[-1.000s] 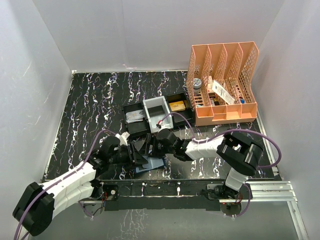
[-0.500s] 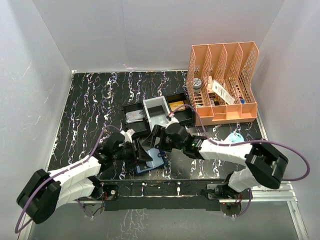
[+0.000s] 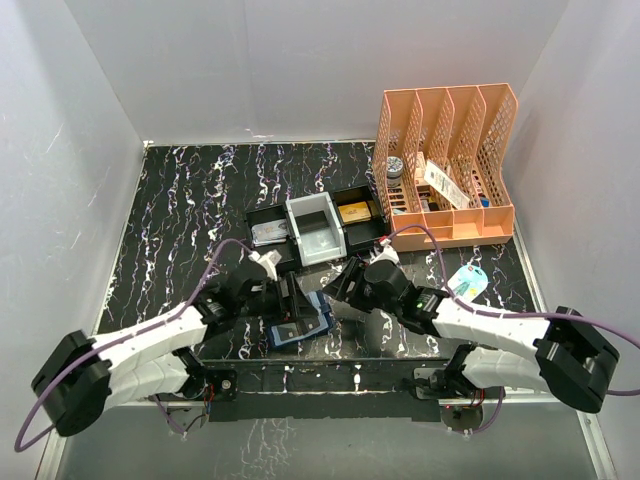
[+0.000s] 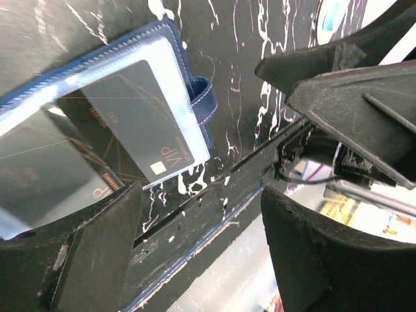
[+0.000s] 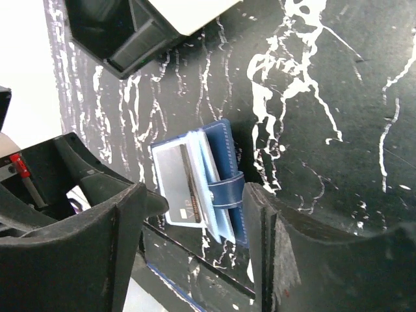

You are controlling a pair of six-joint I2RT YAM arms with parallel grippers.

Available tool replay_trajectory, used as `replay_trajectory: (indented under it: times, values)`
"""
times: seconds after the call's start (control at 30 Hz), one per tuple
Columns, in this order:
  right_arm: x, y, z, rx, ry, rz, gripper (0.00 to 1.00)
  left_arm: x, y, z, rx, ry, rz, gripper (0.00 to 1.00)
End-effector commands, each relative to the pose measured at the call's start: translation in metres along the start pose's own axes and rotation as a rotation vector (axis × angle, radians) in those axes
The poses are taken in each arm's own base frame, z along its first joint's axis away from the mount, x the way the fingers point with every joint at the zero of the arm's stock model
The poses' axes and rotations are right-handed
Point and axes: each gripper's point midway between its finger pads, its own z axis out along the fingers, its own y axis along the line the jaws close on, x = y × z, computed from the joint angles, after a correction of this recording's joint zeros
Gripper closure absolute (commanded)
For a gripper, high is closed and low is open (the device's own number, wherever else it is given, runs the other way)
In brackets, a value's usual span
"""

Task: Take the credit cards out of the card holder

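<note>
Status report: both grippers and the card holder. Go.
Left gripper open, empty. Right gripper open, empty, above the card holder. It lies open on the table, credit cards in its clear sleeves. Nothing covering it.

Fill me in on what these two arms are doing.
The dark navy-blue fold-over card holder lies open on the black marbled table, near its front edge, between the two arms. The grey credit cards sit inside its clear sleeves, not yet pulled out. The left gripper and right gripper both hover over it with fingers open, holding nothing.
</note>
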Motion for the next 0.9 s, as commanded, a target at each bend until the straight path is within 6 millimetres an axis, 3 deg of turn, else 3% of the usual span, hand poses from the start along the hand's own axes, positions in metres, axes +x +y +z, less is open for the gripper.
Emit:
replay_trajectory:
  times: [0.0,0.2,0.43,0.5,0.67,0.87]
  values:
    - [-0.013,0.036,-0.006,-0.152,-0.043,-0.007,0.46,-0.015,0.017,-0.024,-0.126,-0.126,0.005,0.28]
    - [0.007,0.07,0.0,-0.293,0.092,-0.113,0.61,-0.013,0.034,-0.029,-0.176,-0.163,-0.046,0.3]
    - [0.031,0.07,0.024,-0.279,0.231,-0.191,0.65,-0.017,0.031,-0.022,-0.163,-0.167,-0.056,0.39]
    - [0.031,0.059,0.032,-0.218,0.235,-0.199,0.67,-0.016,0.03,-0.019,-0.159,-0.154,-0.05,0.42]
    - [0.035,0.007,0.046,-0.006,0.222,-0.198,0.68,-0.015,0.025,-0.006,-0.136,-0.118,-0.046,0.49]
    - [0.05,-0.036,0.048,0.107,0.245,-0.171,0.68,-0.012,0.041,0.002,-0.194,-0.104,-0.055,0.5]
